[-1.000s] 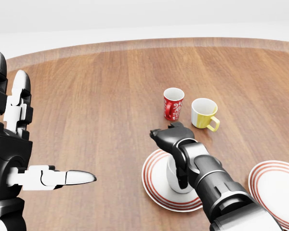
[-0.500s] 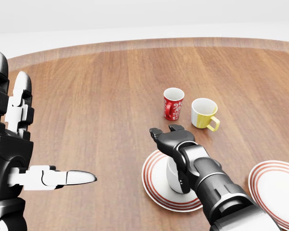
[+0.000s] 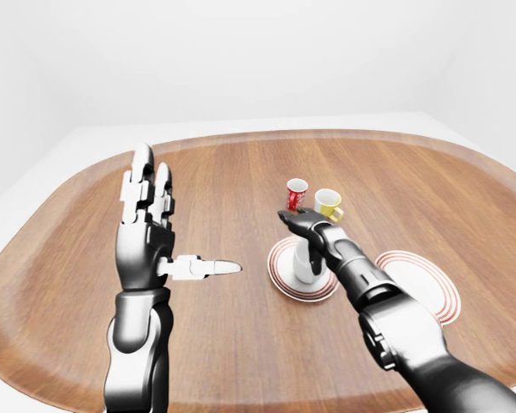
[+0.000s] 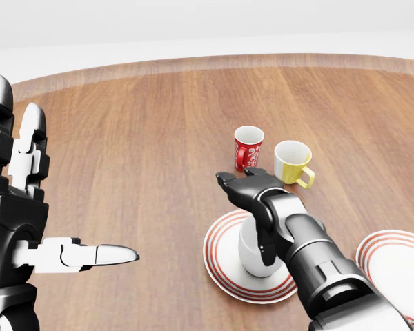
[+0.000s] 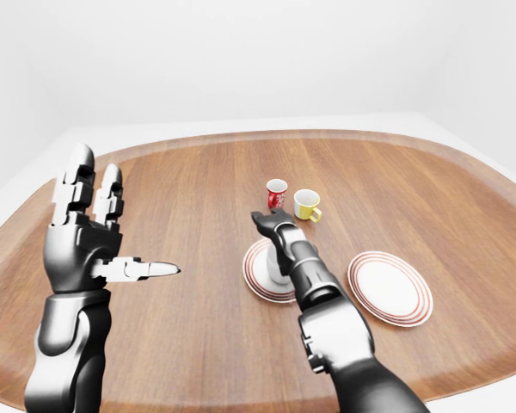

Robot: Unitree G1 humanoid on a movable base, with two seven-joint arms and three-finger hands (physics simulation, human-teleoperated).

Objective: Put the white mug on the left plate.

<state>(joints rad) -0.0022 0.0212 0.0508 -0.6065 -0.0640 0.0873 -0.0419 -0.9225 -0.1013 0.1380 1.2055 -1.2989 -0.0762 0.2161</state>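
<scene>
The white mug stands upright on the left plate, a white plate with red rings low in the head view. My right hand reaches over the mug's right side and hides part of it. My right hand hovers just above and past the mug's rim with its fingers loose, not closed round the mug. My left hand is held up at the left edge of the head view, open and empty, fingers upward and thumb pointing right.
A red patterned mug and a yellow mug stand just beyond the left plate. A second ringed plate lies at the right edge. The wooden table has a flat top.
My right hand has lifted slightly up and away from the white mug, which stays on the left plate. The left hand has not moved.
</scene>
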